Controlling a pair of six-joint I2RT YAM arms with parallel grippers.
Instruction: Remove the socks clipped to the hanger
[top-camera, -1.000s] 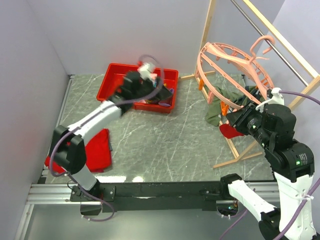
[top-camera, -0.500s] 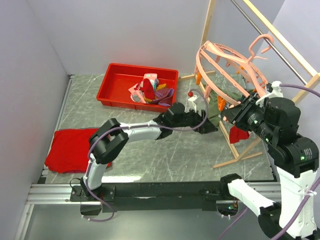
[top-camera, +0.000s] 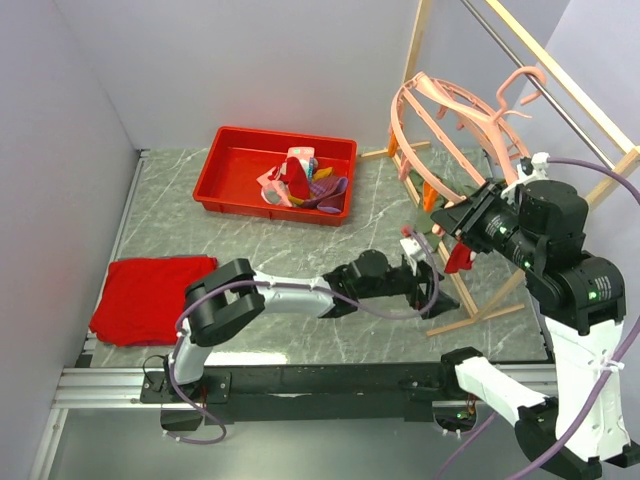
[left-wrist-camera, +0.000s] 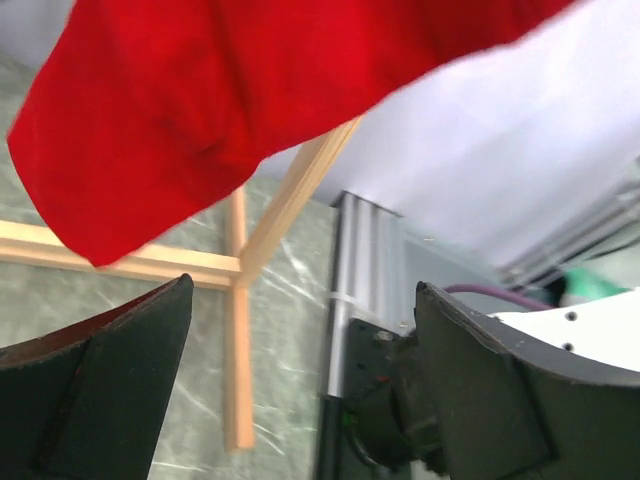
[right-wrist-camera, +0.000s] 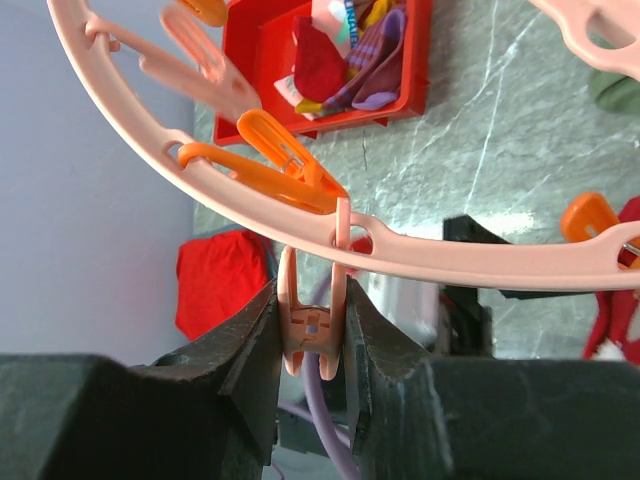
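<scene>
The pink ring hanger (top-camera: 445, 125) hangs from the metal rail at the right. One of its pink clips (right-wrist-camera: 315, 335) is pinched between my right gripper's (right-wrist-camera: 315, 330) shut jaws, just under the ring (right-wrist-camera: 480, 262). A red sock (top-camera: 458, 258) dangles below that gripper (top-camera: 462, 222). My left gripper (top-camera: 428, 275) stands low beside the frame with its jaws wide open and nothing between them. In the left wrist view the red sock (left-wrist-camera: 240, 100) hangs just above the open gripper (left-wrist-camera: 303, 295). An olive sock (right-wrist-camera: 612, 92) shows at the ring's far side. Other socks (top-camera: 305, 182) lie in the red bin.
A red bin (top-camera: 232, 165) sits at the back of the table and a flat red cloth (top-camera: 150, 295) lies at front left. The wooden frame's legs (top-camera: 470, 305) cross the floor by my left gripper. Orange clips (right-wrist-camera: 270, 150) hang along the ring.
My left arm has swung from over the red bin across the table to under the red sock, opening its jaws wider. The right gripper has kept its hold on the clip.
</scene>
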